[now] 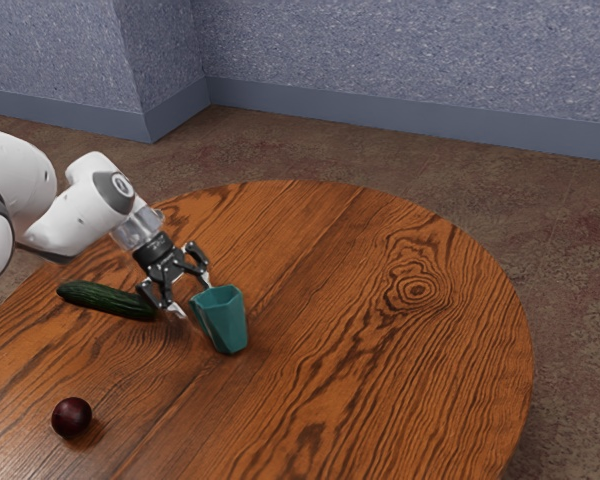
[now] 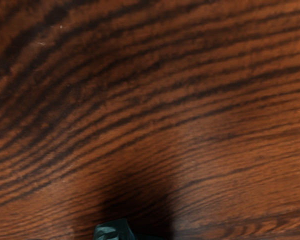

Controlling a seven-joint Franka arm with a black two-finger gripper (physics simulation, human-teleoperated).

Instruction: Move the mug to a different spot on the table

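Mug point(image 1: 223, 320) upright, just beside spread fingers point(image 1: 201, 276).

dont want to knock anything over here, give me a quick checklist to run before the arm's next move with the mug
1. Gripper at the mug: ok, it sits right at the rim, on the cucumber's side.
2. Firm hold on the mug: no.
3. Mug upright: ok, roughly upright.
4. Cucumber clear of the gripper: cannot tell; its near end lies right beside the gripper in the exterior view.
5. Free spot to move to: ok, the table is bare wood toward the exterior view's right.
6. Dark red ball out of the way: ok, well apart from the mug, near the table's front edge.
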